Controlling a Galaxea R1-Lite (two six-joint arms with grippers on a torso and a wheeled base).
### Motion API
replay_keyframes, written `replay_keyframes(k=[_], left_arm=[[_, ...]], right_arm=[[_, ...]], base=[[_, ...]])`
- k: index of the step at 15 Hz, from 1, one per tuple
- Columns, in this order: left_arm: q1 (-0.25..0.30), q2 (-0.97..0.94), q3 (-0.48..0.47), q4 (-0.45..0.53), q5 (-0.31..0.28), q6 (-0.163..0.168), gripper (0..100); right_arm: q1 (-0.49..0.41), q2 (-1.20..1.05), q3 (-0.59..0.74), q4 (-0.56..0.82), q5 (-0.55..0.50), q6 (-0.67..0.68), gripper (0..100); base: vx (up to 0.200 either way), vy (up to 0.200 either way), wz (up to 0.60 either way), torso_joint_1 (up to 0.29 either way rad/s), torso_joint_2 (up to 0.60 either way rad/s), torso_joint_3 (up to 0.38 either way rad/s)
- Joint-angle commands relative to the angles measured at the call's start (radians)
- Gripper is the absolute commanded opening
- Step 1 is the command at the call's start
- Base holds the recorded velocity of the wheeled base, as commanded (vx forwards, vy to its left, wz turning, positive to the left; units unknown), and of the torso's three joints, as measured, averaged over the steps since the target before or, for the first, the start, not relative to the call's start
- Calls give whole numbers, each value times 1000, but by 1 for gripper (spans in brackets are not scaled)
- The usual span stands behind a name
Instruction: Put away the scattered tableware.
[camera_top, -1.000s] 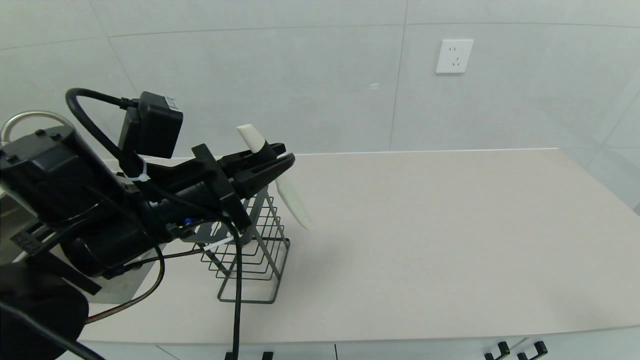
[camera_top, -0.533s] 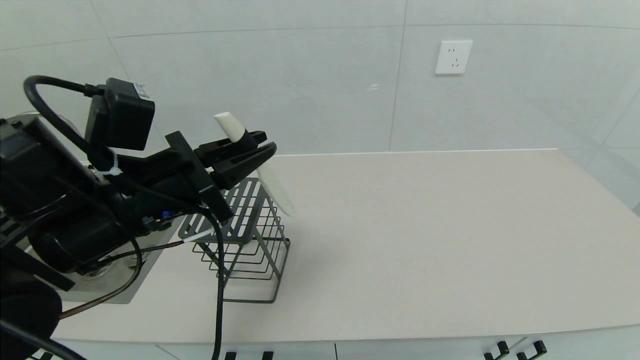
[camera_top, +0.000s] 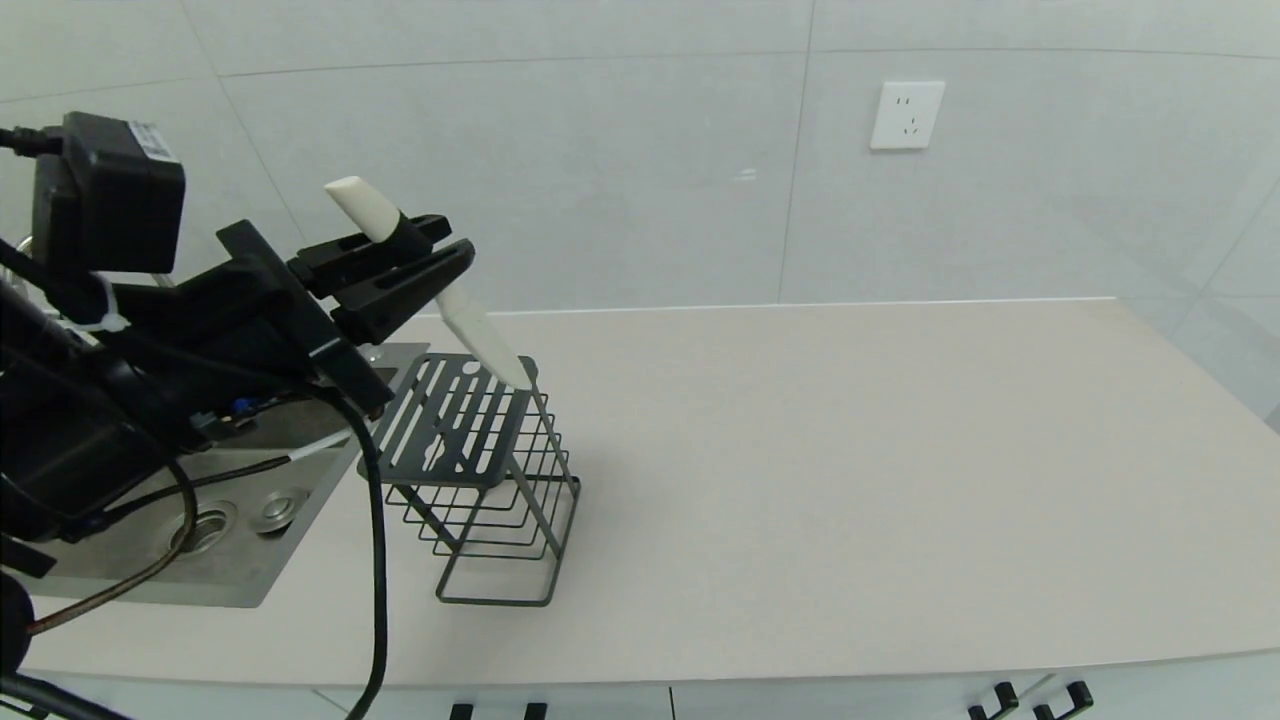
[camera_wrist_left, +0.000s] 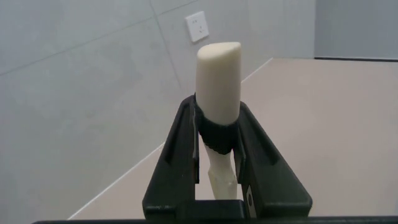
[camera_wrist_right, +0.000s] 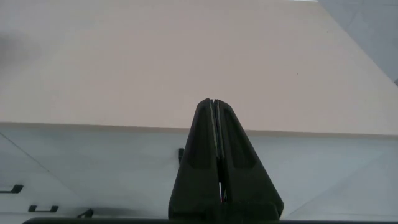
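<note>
A white knife with a pale handle and a black collar is clamped in my left gripper, handle up and blade slanting down to the right. Its tip hovers just above the back right corner of the dark wire rack with a slotted top. In the left wrist view the gripper is shut on the knife at the collar. My right gripper hangs shut and empty above the front edge of the beige counter.
A steel sink with a drain lies left of the rack. A wall socket sits on the tiled wall behind. The counter stretches bare to the right. Cabinet handles show below the front edge.
My left arm has moved left and upward with the knife. The blade tip has gone from right of the rack to just over its slotted top.
</note>
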Motion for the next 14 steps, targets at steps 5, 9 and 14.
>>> replay_keyframes(k=[5, 9, 14], left_arm=[[16, -31, -6, -1, 75, 0, 0], [8, -34, -6, 62, 149, 8, 0], [-58, -35, -97, 219, 143, 110, 0]], right_arm=[[0, -1, 0, 5, 1, 9, 0], [0, -1, 0, 5, 1, 9, 0], [0, -1, 0, 5, 1, 10, 0]], base=[[0, 0, 0, 0, 0, 0], [0, 0, 0, 0, 0, 0], [0, 0, 0, 0, 0, 0]])
